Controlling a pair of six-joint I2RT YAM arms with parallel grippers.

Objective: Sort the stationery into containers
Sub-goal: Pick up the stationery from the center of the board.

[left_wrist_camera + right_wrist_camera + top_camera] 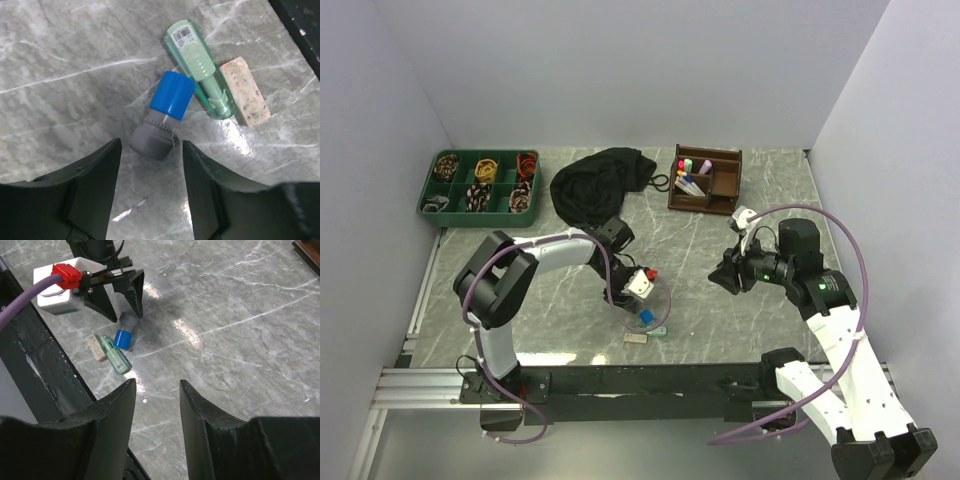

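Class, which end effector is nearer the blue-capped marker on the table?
Left. The left end effector sits open at the grey end of the blue-capped marker; the right end effector hangs well off to its right.

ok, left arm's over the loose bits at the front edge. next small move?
Probably lower the left gripper and close on the blue-capped piece: its fingers are open, empty, and the grey end sits in line with the gap between them. The green highlighter lies close beside the cap, so grip the grey end.
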